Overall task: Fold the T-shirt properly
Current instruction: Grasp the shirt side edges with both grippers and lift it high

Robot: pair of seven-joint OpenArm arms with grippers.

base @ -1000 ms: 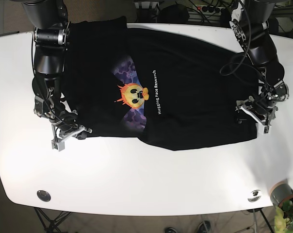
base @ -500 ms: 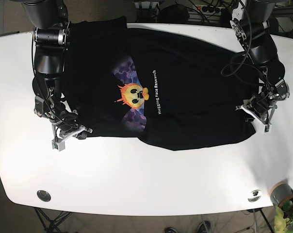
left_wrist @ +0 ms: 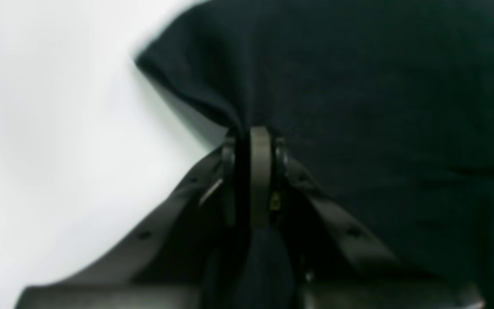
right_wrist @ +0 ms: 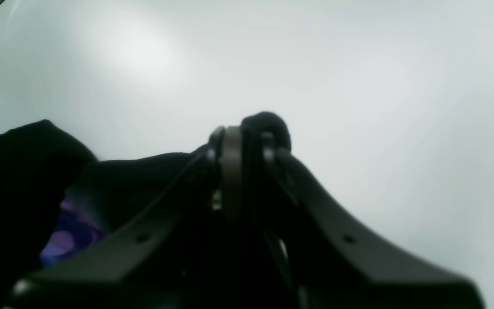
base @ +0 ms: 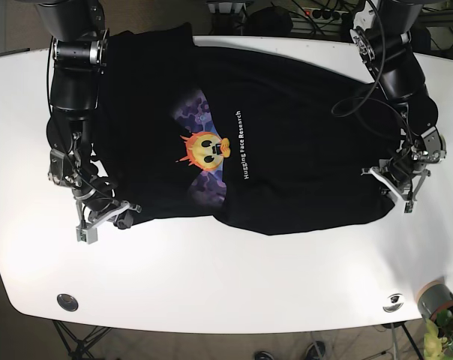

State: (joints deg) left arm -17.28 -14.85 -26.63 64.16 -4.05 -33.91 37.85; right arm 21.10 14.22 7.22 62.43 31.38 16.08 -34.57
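the black shirt was found spread across the far half of the white table, its printed face up and its near hem curving toward the table's middle. the left gripper was seen clamped tight on the shirt's corner at the base view's right, a pinch of cloth drawn up between the closed jaws in the left wrist view. the right gripper was likewise closed on the opposite corner, a black fold of fabric bulging past its tips over bare table.
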